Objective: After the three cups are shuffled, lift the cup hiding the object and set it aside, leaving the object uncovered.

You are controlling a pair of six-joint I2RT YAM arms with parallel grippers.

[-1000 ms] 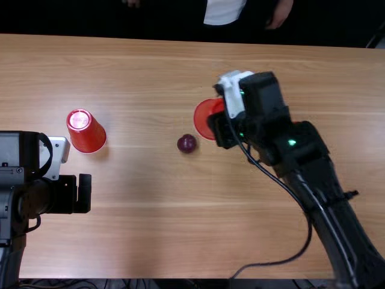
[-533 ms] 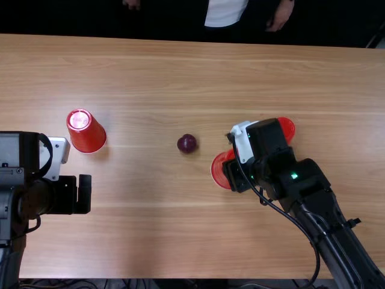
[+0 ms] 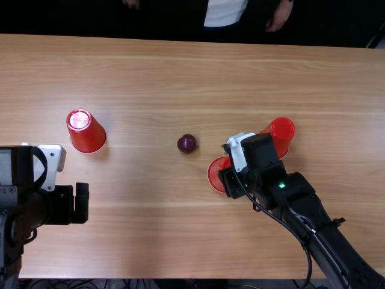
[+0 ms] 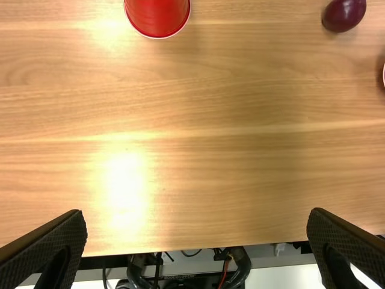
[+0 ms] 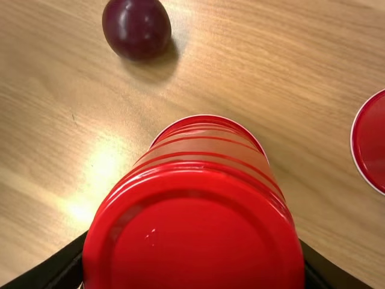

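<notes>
Right gripper [image 3: 227,179] clamped on 1 cup [image 3: 215,173], rim toward the table [image 3: 180,72]; contact unclear. Uncovered ball [image 3: 187,143] lies near, left of and beyond the cup, apart from it. I judge: set down here or rightward, not ballward. My left gripper [image 3: 80,203]: fingers apart, farther off.

surface: we see a light brown wooden table [image 3: 180,72] | centre: dark purple ball [image 3: 187,143] lies on it | 9 o'clock of ball: left red cup [image 3: 85,130], upside down, well apart | 3 o'clock: right red cup [image 3: 278,135] | 5 o'clock, near: third red cup [image 3: 216,174]; we cannot tell if it touches the wood
</notes>
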